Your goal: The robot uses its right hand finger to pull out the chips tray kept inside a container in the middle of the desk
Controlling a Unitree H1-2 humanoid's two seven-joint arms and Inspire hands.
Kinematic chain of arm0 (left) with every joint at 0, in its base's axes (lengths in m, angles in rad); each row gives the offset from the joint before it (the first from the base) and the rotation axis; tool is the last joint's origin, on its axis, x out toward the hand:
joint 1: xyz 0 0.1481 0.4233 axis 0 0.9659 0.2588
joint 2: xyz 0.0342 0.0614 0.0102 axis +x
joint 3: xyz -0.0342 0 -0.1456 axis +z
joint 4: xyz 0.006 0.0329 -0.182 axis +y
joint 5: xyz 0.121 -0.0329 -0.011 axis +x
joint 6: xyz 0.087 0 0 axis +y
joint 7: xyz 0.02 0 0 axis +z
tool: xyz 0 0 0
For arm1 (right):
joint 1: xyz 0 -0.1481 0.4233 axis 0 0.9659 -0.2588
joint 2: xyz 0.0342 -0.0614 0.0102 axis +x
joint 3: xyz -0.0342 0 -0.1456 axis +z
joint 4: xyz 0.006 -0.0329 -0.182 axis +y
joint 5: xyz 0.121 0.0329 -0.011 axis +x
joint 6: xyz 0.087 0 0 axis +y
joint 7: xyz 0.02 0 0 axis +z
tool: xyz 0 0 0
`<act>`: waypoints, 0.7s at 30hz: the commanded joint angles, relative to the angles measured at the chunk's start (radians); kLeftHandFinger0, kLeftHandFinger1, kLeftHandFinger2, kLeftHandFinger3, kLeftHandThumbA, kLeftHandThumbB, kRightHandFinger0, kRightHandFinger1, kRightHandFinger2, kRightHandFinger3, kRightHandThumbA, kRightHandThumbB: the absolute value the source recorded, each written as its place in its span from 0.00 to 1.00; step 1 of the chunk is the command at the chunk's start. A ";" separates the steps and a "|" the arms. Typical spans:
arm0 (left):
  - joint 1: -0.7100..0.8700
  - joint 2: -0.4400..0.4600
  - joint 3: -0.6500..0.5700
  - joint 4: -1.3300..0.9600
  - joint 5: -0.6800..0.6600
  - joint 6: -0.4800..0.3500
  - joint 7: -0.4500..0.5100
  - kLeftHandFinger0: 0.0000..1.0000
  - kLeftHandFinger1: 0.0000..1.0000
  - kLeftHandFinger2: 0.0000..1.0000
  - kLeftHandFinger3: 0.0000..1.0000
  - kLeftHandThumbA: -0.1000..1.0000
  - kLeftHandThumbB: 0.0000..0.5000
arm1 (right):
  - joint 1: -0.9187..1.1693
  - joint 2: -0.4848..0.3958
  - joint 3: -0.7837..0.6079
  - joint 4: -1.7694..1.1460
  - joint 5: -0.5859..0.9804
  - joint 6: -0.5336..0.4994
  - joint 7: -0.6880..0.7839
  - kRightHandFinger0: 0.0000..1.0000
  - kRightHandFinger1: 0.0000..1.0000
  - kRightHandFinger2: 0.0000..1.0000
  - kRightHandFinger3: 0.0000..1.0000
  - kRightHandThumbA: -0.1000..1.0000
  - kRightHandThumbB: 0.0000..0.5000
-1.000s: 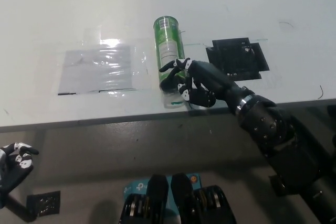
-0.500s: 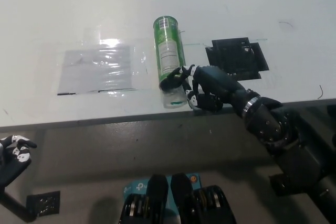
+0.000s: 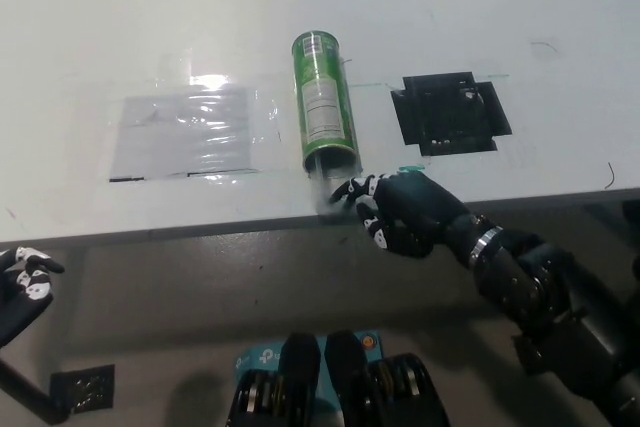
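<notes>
A green chips can (image 3: 324, 102) lies on its side in the middle of the white desk (image 3: 520, 17), with its open mouth facing the front edge. A clear tray (image 3: 328, 183) shows faintly just outside the mouth, blurred. My black right hand (image 3: 400, 215) is at the desk's front edge, right of the mouth. It is mostly curled, with one finger stretched left to the tray's end; contact is unclear. My black left hand (image 3: 22, 289) rests low at the far left, below the desk, holding nothing.
A shiny clear plastic sheet (image 3: 185, 132) lies flat to the left of the can. A black square pad (image 3: 450, 112) lies to its right. The desk's front edge (image 3: 180, 229) runs across the middle of the view, with dark floor below.
My right hand has drawn back from the can's mouth to the desk's front edge and curled up. A bit of clear tray now shows outside the can. The left hand rose slightly.
</notes>
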 commanded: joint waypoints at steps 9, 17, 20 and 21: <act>-0.022 0.037 0.000 -0.031 0.013 -0.005 -0.018 0.00 0.00 0.00 0.11 0.00 0.03 | 0.029 0.009 0.042 0.014 -0.112 -0.088 -0.083 0.11 0.26 0.59 0.75 0.00 0.07; -0.014 0.032 0.007 -0.036 0.009 0.008 -0.015 0.00 0.00 0.00 0.13 0.00 0.04 | 0.078 0.020 0.011 -0.034 -0.049 -0.096 -0.068 0.17 0.30 0.58 0.73 0.00 0.12; -0.012 0.027 0.010 -0.038 0.007 0.006 -0.014 0.00 0.00 0.00 0.13 0.00 0.04 | 0.113 0.022 -0.005 -0.080 -0.022 -0.072 -0.037 0.22 0.32 0.53 0.73 0.00 0.08; -0.012 0.028 0.010 -0.040 0.008 0.012 -0.012 0.00 0.00 0.00 0.13 0.00 0.04 | 0.126 0.019 -0.006 -0.098 -0.026 -0.070 -0.037 0.18 0.28 0.50 0.73 0.00 0.08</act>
